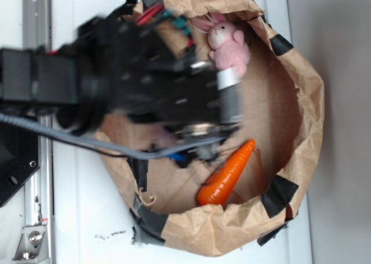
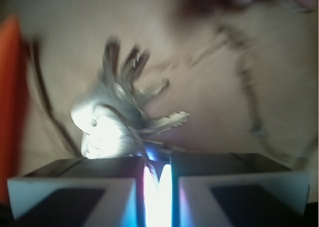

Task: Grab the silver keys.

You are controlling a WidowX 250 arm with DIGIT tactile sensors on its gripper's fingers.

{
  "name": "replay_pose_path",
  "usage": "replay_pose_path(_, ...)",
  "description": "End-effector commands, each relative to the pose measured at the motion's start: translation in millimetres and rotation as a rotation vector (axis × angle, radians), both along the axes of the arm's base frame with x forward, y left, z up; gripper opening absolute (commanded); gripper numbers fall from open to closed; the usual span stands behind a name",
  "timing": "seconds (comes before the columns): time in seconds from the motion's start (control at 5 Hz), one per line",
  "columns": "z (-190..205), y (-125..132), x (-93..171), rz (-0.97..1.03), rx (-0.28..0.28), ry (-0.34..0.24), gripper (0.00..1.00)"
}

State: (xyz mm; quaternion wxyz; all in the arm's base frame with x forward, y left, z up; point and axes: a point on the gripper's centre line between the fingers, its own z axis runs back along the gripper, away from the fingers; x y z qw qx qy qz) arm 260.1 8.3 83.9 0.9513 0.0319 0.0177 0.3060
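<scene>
1. Paper bag (image 1: pixel 301 125), rim rolled down, holds everything; arm fills its 9 o'clock half in the exterior view.
2. Carrot (image 1: pixel 227 174) at 5 o'clock, pink bunny (image 1: pixel 229 42) at 12; both off-target.
3. Gripper (image 2: pixel 157 179): fingers nearly together w/ a slim gap, pinching the silver keys (image 2: pixel 117 119) by their ring end, I'd judge; the bunch fans toward 12–3 o'clock in the wrist view.
4. Keep the squeeze firm, lift straight & slow; the grip is on the edge, so the bunch may slip.

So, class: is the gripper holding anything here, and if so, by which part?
The gripper looks shut on the silver keys, pinching the bunch at its ring end, with the blades fanning away. Blur leaves this slightly uncertain.
</scene>
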Motion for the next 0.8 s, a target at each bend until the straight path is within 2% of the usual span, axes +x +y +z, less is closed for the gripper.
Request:
replay_pose_path(0.0, 109, 62, 6, 0.098, -0.197, -0.021, 0.0)
replay_pose_path(0.4, 93, 30, -13, -0.033, -0.081, -0.1, 0.0)
replay_pose_path(0.6, 88, 21, -17, -0.083, -0.057, -0.122, 0.0)
